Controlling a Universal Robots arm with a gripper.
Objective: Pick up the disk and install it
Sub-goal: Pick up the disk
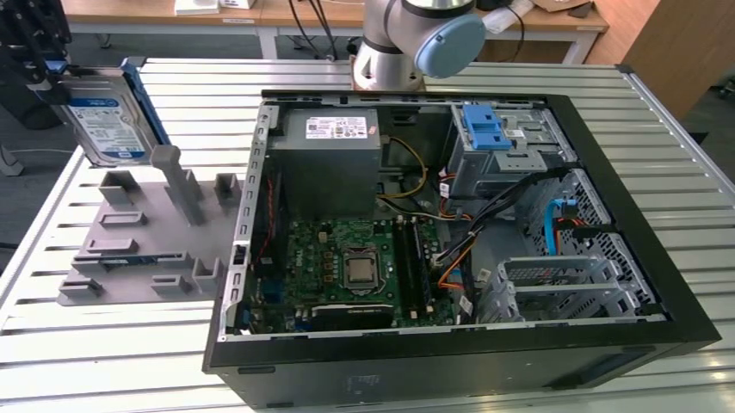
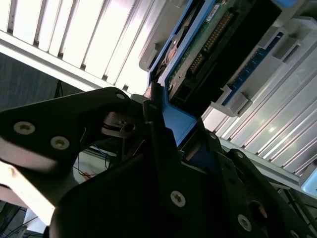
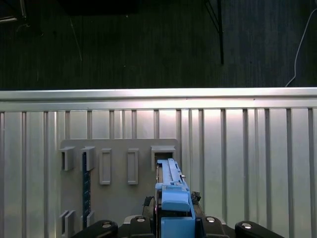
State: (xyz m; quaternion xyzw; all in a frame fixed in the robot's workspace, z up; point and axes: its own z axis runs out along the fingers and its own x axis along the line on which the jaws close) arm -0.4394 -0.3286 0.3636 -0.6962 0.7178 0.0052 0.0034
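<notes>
Exterior view shows the disk, silver-grey with a white-and-blue label and a blue frame, hanging upright just under the downward-pointing hand, over the grey rack on the worktop. Second wrist view has the black fingers clenched on the frame's end, with the disk's green circuit board running away from the hand. The open case sits well apart from the hand.

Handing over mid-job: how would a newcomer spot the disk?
To the exterior view's left of the open black computer case lies a grey plastic fixture plate. At its far end the hand grips a flat silver-grey hard drive on edge: blue-framed, white-and-blue label, unlike the grey posts.
</notes>
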